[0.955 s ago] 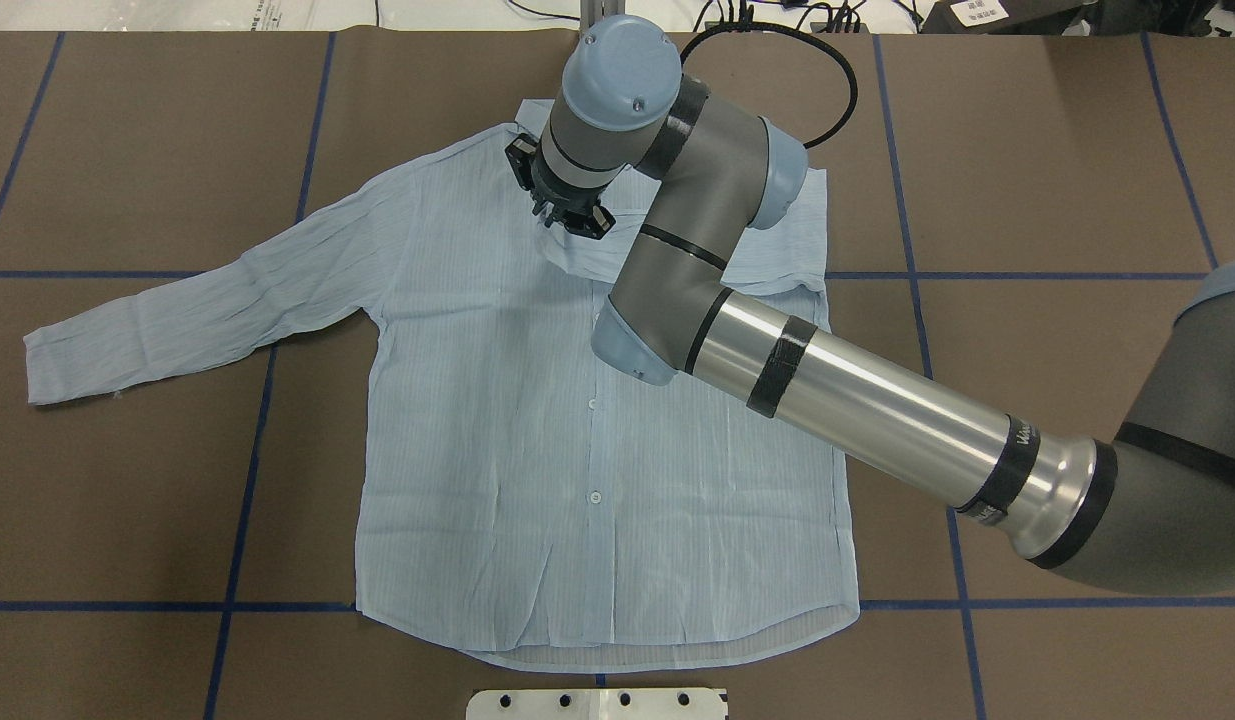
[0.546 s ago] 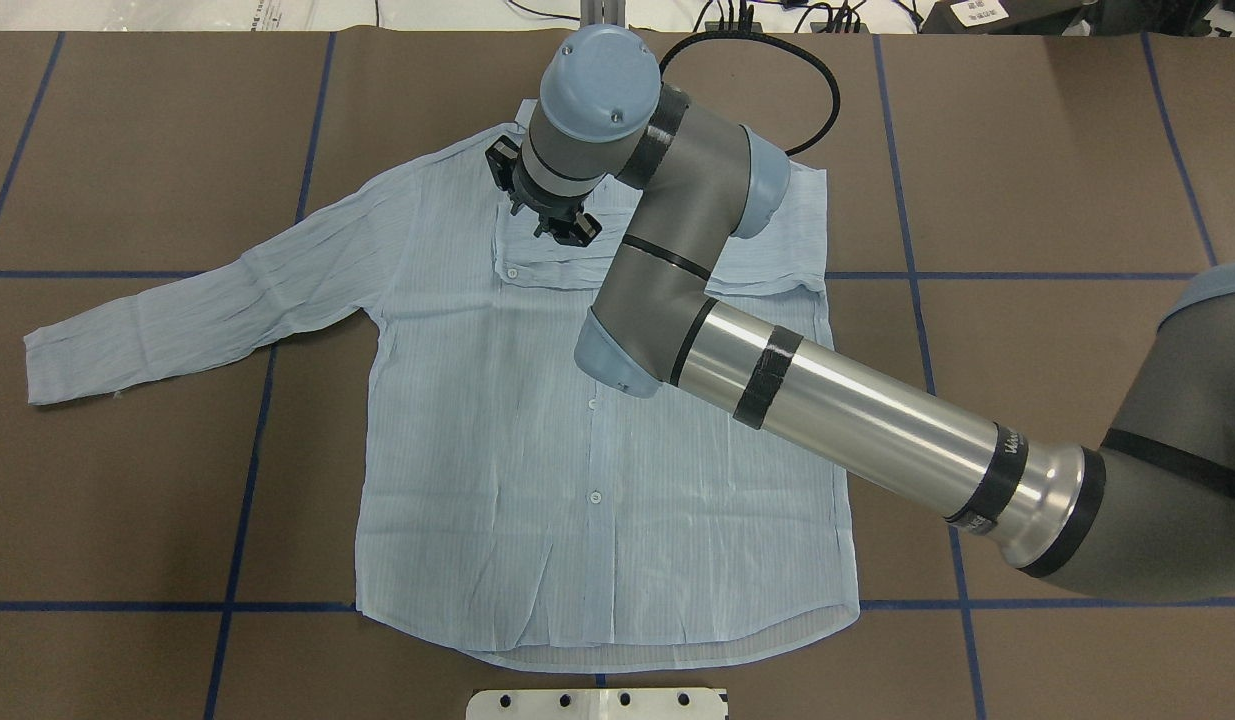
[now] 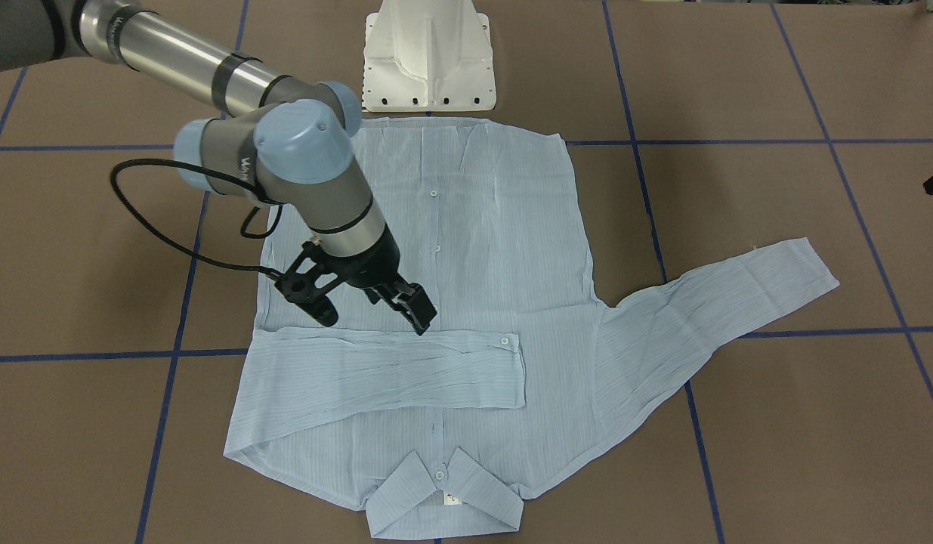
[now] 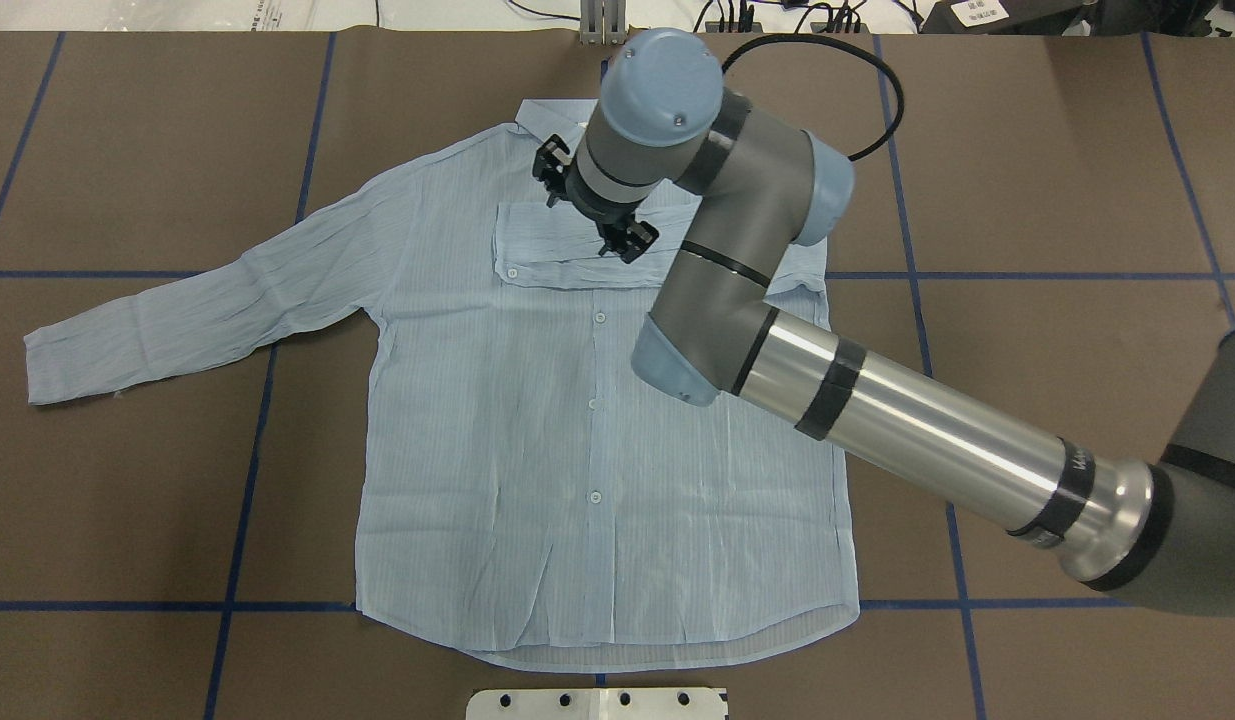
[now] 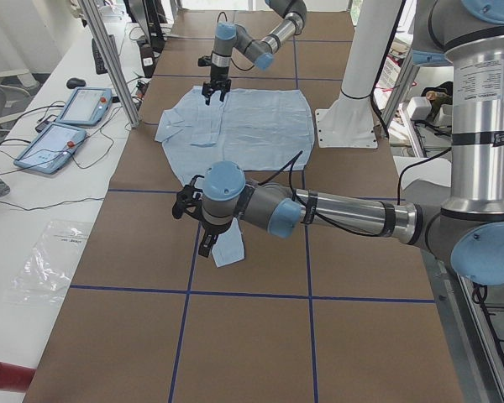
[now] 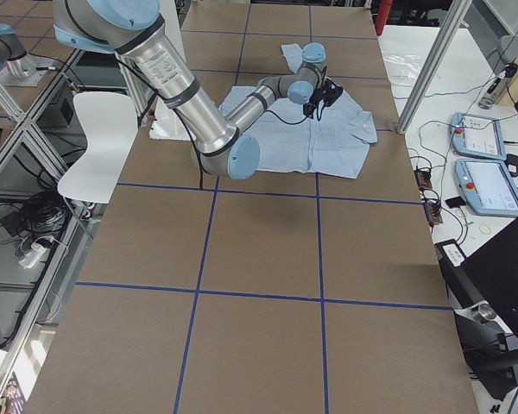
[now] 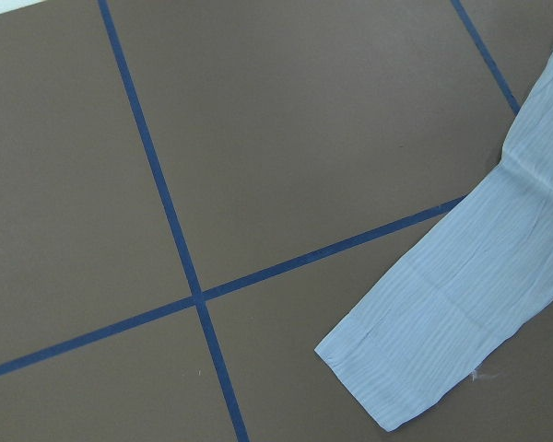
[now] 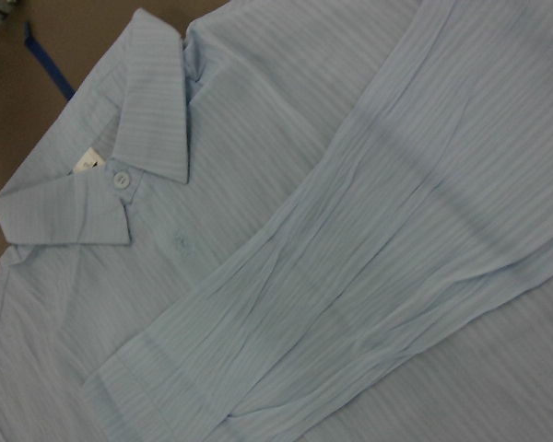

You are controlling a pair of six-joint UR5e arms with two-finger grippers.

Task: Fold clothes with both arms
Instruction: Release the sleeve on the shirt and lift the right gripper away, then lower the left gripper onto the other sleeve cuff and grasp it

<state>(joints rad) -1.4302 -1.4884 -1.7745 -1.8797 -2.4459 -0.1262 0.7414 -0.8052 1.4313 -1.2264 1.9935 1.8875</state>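
While hovering over the shirt [image 4: 537, 450] laid flat on the counter [image 4: 127, 500], shows jaws of right gripper [image 3: 375, 317] spread above a folded-in sleeve [image 3: 390, 370]; cannot tell for left gripper [image 5: 203, 239] near the other cuff [image 7: 415, 359].

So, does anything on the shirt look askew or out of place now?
Nothing looks damaged. The shirt lies flat. The folded sleeve lies across the chest; the other sleeve is spread out sideways, not yet folded. Only wrinkles show.
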